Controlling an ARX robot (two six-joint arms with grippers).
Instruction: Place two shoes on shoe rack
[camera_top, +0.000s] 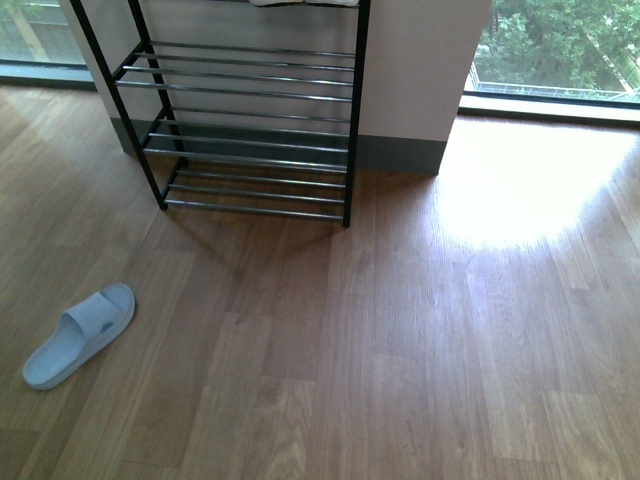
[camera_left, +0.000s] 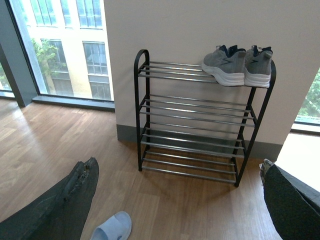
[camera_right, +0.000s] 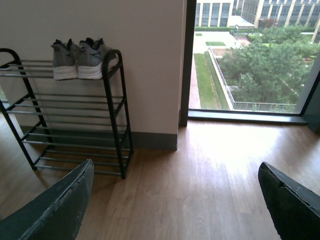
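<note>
Slide (camera_top: 80, 335): one pale blue slide is seen flat on the floor (camera_top: 420, 360), sole down, far to the left and well apart from the rack; it is not yet placed. Its partner is not in view.

Left gripper (camera_left: 177, 164): the fingers (camera_left: 65, 205) are spread wide with nothing between them. It is held high, facing the rack, with the slide just under one finger in its wrist view. That spread is judged to suit the slide's width, and this arm is the nearer one for the pick.

Rack (camera_top: 250, 130): it is set against the wall (camera_top: 420, 60), so it can be loaded only from the front. The three lower tiers are bare rods.

Sneakers (camera_left: 239, 65): the pair is set side by side on the top tier, at its right end, soles resting across the rods. They are judged to be no part of the task, and room is left beside them.

Right gripper (camera_right: 175, 166): the fingers (camera_right: 55, 210) are likewise wide apart and nothing is held. It is raised over bare floor to the right of the rack, probably kept out of the way, since no shoe lies on that side.
</note>
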